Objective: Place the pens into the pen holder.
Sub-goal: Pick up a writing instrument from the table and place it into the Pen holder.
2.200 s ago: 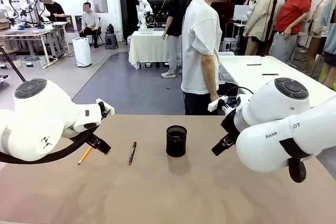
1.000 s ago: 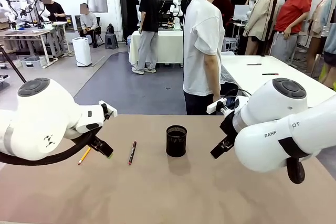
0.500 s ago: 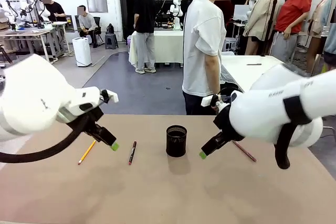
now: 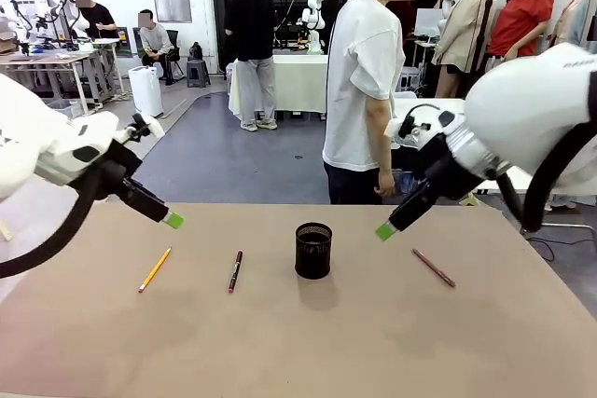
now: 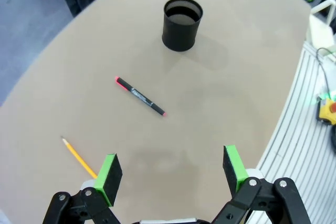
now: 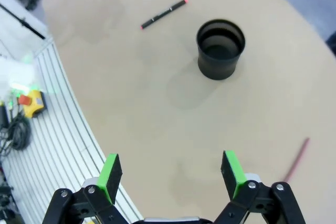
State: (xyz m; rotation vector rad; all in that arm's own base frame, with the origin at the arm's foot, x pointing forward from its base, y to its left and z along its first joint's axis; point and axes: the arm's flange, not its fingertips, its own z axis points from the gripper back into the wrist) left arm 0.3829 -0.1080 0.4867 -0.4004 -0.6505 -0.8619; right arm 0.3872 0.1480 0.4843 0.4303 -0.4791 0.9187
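The black mesh pen holder (image 4: 313, 250) stands upright mid-table, also seen as pen holder (image 5: 182, 23) and pen holder (image 6: 220, 49). Left of it lie a black pen with red ends (image 4: 235, 270) and a yellow-orange pencil (image 4: 154, 269); a pinkish-red pen (image 4: 434, 267) lies to its right. My left gripper (image 5: 171, 171) hovers open above the table's left side, over the pencil (image 5: 79, 156) and black pen (image 5: 140, 96). My right gripper (image 6: 171, 170) hangs open above the right side, with the pinkish-red pen (image 6: 296, 159) below it. Both hold nothing.
A person in a white T-shirt (image 4: 359, 81) stands at the table's far edge, hands off the tabletop. The tan tabletop (image 4: 308, 342) is bare around the pens. A ribbed floor strip with cables (image 6: 47, 129) lies beyond the table edge.
Both arms have risen and drawn apart from low over the table, the left toward the left edge, the right toward the right. The pinkish-red pen came into view. Pens and holder have not moved.
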